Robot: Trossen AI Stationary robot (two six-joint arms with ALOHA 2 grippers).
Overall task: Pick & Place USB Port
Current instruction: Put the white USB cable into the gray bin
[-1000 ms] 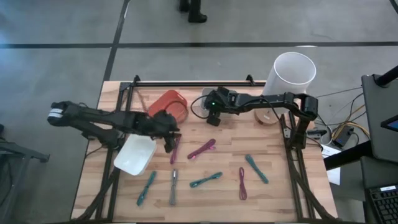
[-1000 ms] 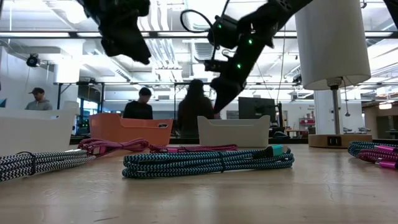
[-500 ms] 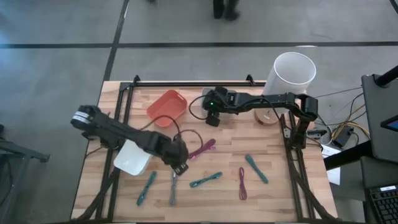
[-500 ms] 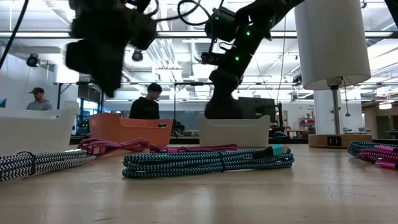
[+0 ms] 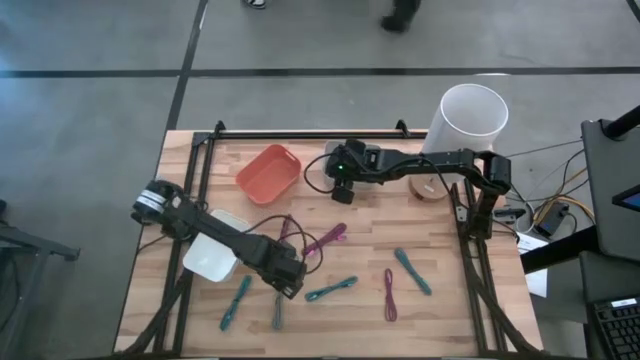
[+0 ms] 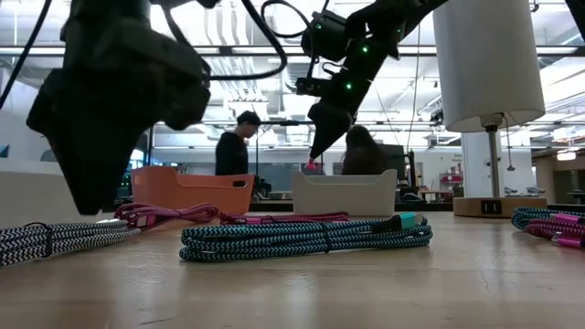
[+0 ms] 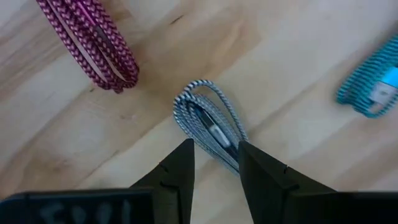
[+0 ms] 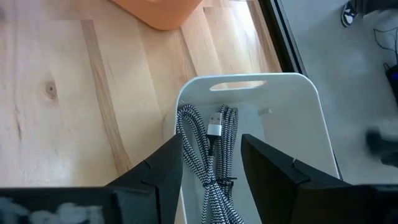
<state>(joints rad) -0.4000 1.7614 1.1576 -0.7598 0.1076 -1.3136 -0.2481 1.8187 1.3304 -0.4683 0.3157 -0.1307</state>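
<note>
Right now your left gripper hangs low over the front middle of the wooden table, its two dark fingers spread apart with one end of a black-and-white braided USB cable lying in the gap between them. You can see in the left wrist view that the cable rests flat on the wood and neither finger presses on it; whether the tips touch the table I cannot tell. Just beside that cable lies a magenta braided cable, and a teal cable lies farther off.

Your right gripper sits at the back of the table above a white bin, its fingers parted and holding nothing. Inside that bin a second black-and-white coiled cable lies loose, its silver plug facing up.

From above, you see an orange bin at the back left, another white bin partly under the left arm, and more teal and magenta cables scattered over the front half. A white lamp stands at the back right corner. People are in the room behind the table.
</note>
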